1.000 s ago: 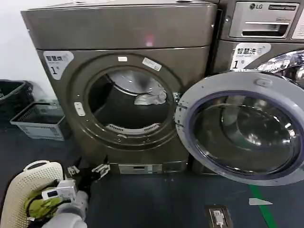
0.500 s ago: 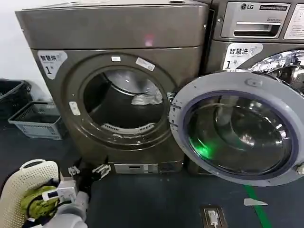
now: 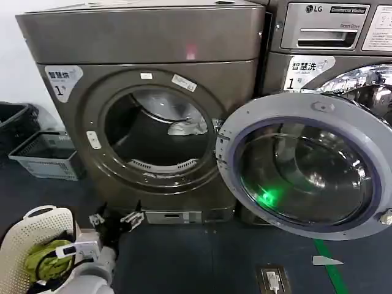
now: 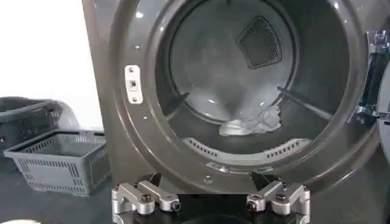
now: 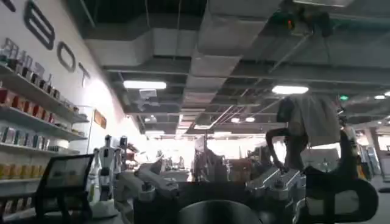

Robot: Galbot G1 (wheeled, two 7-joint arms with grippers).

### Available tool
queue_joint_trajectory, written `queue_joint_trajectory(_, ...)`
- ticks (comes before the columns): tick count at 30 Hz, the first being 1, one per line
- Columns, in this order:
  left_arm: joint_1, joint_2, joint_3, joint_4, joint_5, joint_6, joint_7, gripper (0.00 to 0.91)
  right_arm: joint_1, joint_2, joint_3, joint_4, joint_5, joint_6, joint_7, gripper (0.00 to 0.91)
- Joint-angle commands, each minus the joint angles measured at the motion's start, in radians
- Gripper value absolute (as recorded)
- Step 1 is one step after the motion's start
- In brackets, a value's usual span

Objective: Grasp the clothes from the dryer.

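The clothes (image 3: 188, 127) are not yet grasped: they lie inside the dryer (image 3: 147, 55), far beyond the released left gripper (image 3: 115, 218).

Dark floor (image 3: 202, 257) across the lower frame, crossed by a green tape strip (image 3: 334, 272) at lower right. White wall (image 3: 18, 67) at upper left. Grey plastic basket (image 3: 44, 156) at left (a darker bin (image 3: 15, 122) just behind it). Second machine with silver LG panel (image 3: 324, 24) at upper right.
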Motion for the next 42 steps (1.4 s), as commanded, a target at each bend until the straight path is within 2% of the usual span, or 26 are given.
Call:
queue_joint_trajectory(1,-0.002,0.001,-0.001,0.002,-0.004,0.049,0.002,0.907,-0.004,-0.004,0.004,-0.010,0.031,0.028,0.030,0.907)
queue_joint_trajectory(10,-0.005,0.002,0.007,0.007,-0.003,0.049,0.004,0.907,-0.007,-0.002,0.007,-0.022,0.043,0.052,0.039,0.907)
queue_joint_trajectory(42,-0.003,-0.003,0.007,0.011,0.000,0.049,0.001,0.907,-0.005,-0.004,0.002,-0.020,0.048,0.048,0.047,0.907)
